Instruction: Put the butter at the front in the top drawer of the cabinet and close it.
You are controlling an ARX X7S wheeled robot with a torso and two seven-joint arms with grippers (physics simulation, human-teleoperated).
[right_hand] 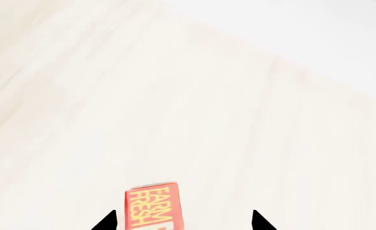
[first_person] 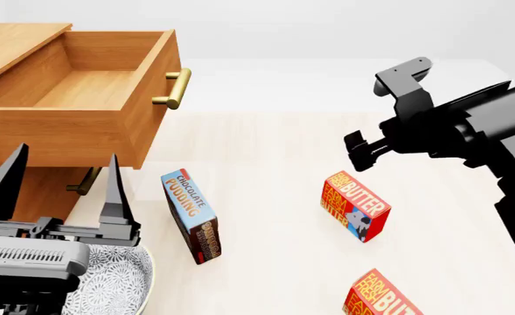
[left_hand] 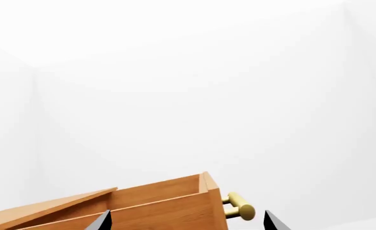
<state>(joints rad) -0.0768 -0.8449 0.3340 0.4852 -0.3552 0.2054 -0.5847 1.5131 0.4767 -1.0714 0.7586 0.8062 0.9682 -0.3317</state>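
Head view had the front butter (first_person: 382, 296) cut off at the bottom edge; left gripper (first_person: 60, 186) spread empty, right gripper (right_hand: 182, 221) spread too, tips only.

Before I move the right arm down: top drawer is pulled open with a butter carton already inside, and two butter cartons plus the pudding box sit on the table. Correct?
Not quite. In the head view the top drawer is open but empty: only bare wood inside. Both butter cartons and the pudding box are on the table, as you said.
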